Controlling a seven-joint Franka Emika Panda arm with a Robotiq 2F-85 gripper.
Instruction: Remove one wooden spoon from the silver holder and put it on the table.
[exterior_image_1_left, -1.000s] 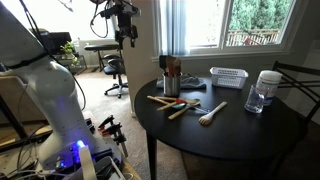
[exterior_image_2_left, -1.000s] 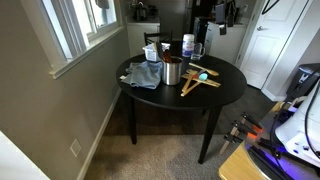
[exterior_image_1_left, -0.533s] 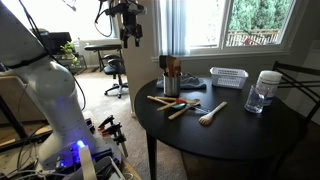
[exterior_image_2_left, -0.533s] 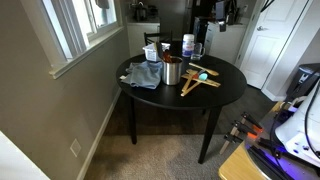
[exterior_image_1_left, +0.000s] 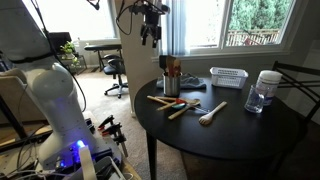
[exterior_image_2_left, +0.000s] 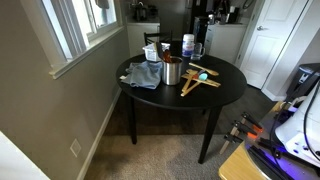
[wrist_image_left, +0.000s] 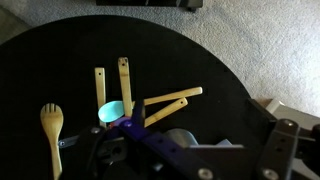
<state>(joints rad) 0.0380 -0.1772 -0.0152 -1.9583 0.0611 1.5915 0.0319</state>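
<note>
The gripper (exterior_image_1_left: 150, 36) hangs high beside the table (exterior_image_1_left: 240, 135); its jaws are apart. The wooden spoon (exterior_image_1_left: 168, 66) stands upright in the silver holder (exterior_image_1_left: 171, 86) on the table, near its edge.

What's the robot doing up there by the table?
The robot's gripper hangs high above the black table, holding nothing that I can see. The silver holder stands on the table with wooden spoons sticking out of it. A few more wooden utensils lie flat beside it. It looks set to fetch one spoon from the holder, but hasn't touched one yet.
</note>
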